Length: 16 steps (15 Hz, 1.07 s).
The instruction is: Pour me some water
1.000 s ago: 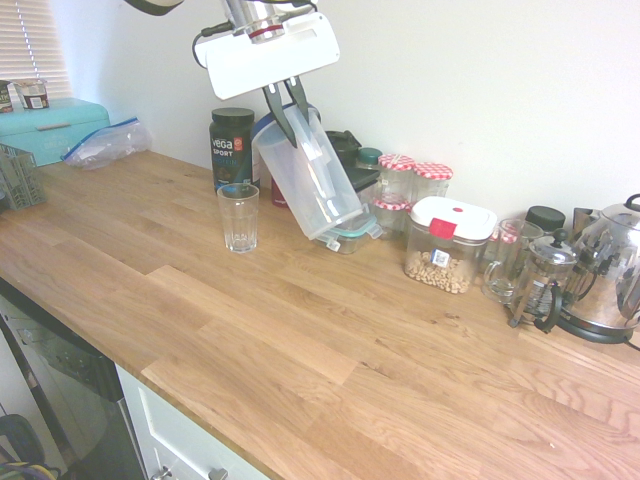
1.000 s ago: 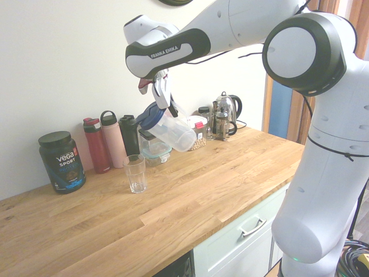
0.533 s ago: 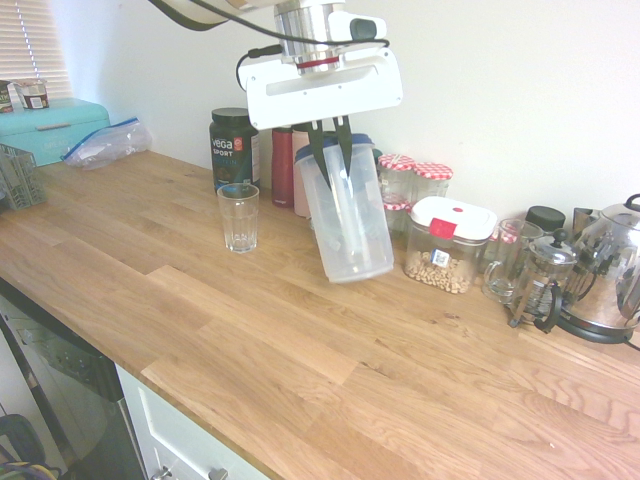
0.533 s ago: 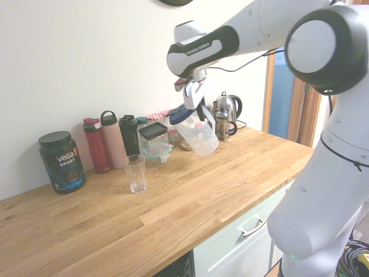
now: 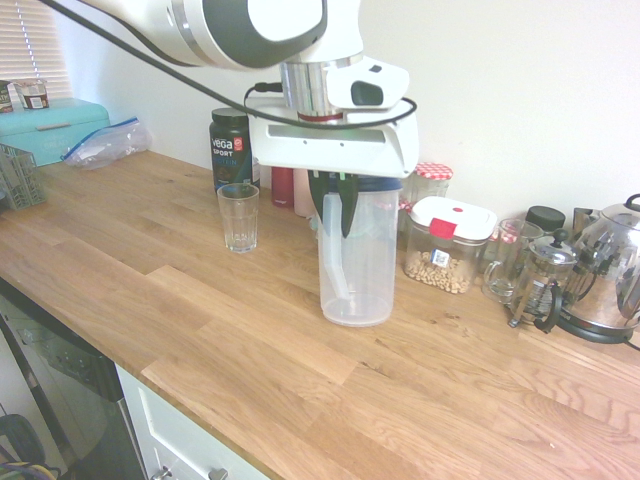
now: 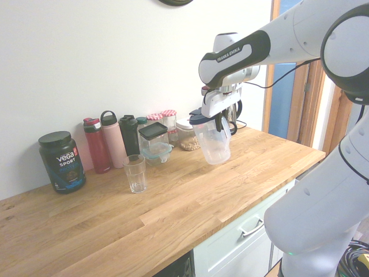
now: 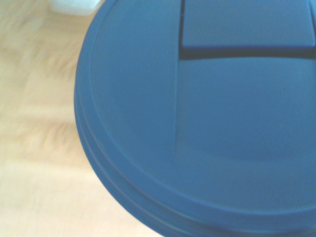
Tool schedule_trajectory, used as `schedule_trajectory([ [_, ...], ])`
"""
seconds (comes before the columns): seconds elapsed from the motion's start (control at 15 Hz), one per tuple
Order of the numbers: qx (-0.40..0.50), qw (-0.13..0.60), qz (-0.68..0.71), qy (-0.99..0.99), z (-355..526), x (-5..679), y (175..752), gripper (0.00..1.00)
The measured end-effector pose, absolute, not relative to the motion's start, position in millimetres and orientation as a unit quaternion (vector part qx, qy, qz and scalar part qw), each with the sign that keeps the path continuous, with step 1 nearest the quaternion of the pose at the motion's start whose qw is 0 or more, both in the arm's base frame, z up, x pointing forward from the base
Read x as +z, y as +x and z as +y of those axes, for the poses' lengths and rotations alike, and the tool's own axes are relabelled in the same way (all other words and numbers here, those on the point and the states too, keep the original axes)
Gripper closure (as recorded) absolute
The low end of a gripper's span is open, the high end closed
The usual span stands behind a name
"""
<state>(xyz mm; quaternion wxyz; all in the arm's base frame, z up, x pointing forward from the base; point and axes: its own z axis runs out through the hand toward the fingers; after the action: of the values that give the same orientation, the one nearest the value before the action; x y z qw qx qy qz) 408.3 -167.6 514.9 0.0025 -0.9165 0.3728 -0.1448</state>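
From the first exterior view we see the gripper (image 5: pixel 338 190) pinching the handle of a clear plastic pitcher (image 5: pixel 356 262) with a blue lid, upright, its base at or just above the wooden counter (image 5: pixel 200 300); an empty drinking glass (image 5: pixel 238 217) stands well apart.

From the second exterior view, the pitcher (image 6: pixel 214 138) hangs nearly upright over the counter (image 6: pixel 173 202), the glass (image 6: pixel 135 173) near a protein tub (image 6: pixel 62 161).

In the wrist view we see mostly the blue lid (image 7: pixel 207 123), blurred.
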Motion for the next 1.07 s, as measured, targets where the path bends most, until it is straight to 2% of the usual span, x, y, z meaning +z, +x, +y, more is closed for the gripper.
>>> schedule_trajectory([
  [0.47,-0.259,0.09,0.487,-0.83,-171,475,403,1.0],
  [0.93,-0.229,0.085,0.499,-0.831,-162,454,390,1.0],
  [1.0,-0.224,0.083,0.5,-0.832,-162,452,389,0.0],
  [1.07,-0.22,0.082,0.5,-0.834,-162,451,388,0.0],
])
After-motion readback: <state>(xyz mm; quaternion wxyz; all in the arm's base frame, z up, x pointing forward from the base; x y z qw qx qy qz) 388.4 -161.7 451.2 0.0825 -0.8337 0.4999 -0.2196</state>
